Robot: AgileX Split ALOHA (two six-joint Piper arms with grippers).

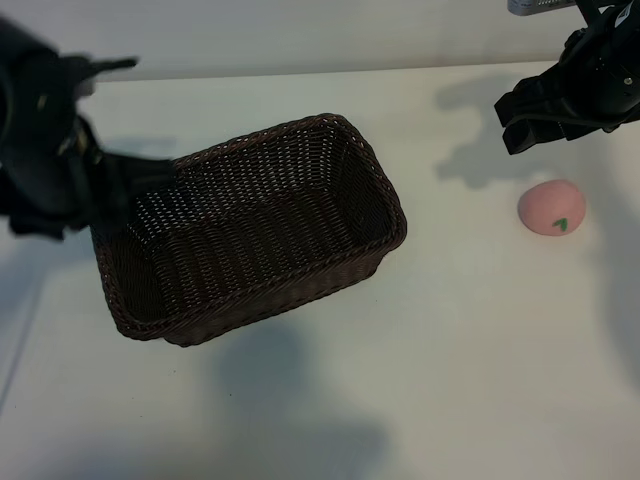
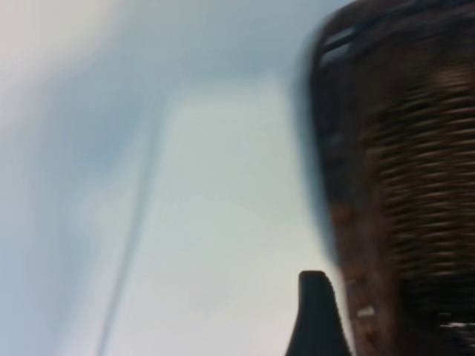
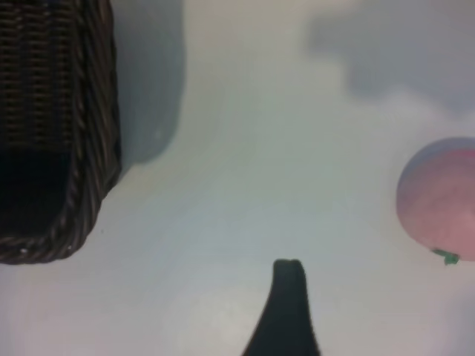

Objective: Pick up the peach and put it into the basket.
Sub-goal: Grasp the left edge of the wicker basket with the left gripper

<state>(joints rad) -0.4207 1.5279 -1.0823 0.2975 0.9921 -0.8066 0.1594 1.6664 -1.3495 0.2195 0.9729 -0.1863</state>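
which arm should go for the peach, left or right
Right, probably. The right gripper hangs closed just above the peach, with bare table between them. The left gripper sits at the far end of the basket, which lies between it and the fruit.

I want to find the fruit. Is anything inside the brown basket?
No. The basket shows only its own woven floor and walls. The left gripper covers a bit of its rim at one end. The peach sits outside on the table, near the right gripper.
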